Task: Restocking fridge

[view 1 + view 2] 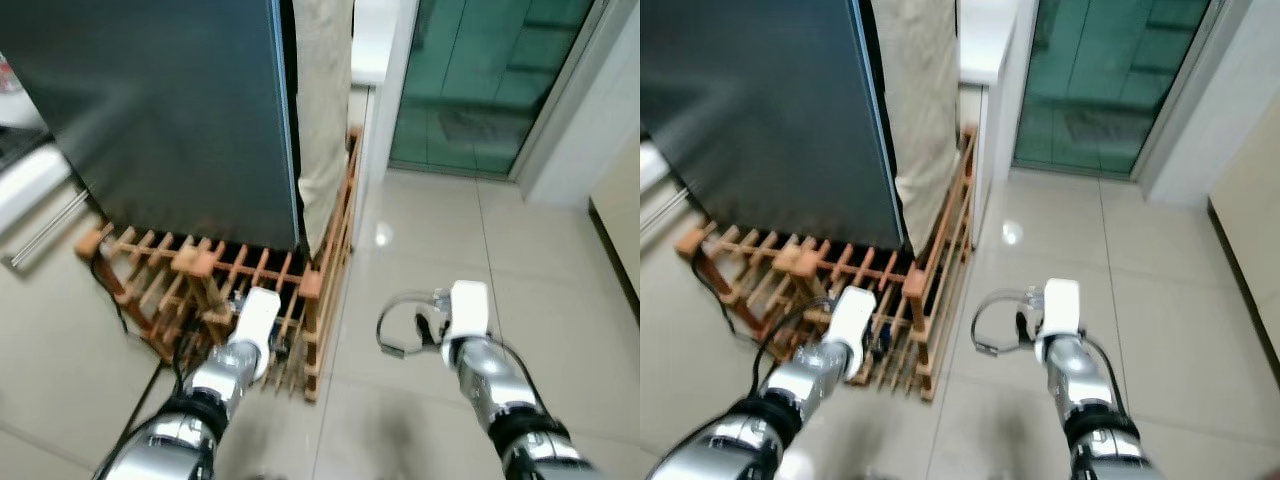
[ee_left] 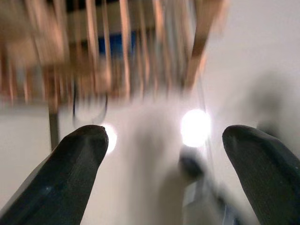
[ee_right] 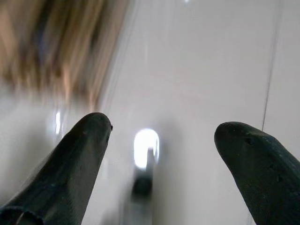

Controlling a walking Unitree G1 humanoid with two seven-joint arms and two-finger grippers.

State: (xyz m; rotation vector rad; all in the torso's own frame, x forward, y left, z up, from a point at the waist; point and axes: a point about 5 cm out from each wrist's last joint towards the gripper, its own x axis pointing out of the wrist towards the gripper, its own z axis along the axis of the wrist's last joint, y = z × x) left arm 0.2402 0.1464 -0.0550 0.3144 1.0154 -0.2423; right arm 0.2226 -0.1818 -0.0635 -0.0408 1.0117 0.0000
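A tall dark grey fridge (image 1: 160, 110) stands ahead on my left, its door shut as far as I can see. My left arm (image 1: 245, 335) hangs low in front of the wooden rack (image 1: 230, 280) at the fridge's foot. In the blurred left wrist view my left gripper (image 2: 178, 154) is open with nothing between its fingers, above pale floor near the rack. My right arm (image 1: 468, 320) hangs over bare tiles to the right. My right gripper (image 3: 159, 154) is also open and holds nothing.
A beige cloth (image 1: 322, 120) hangs beside the fridge's right edge. The wooden slatted rack reaches out onto the glossy tile floor (image 1: 430, 230). A green glass door (image 1: 480, 80) lies ahead on the right. A white counter with a handle (image 1: 35, 190) is at far left.
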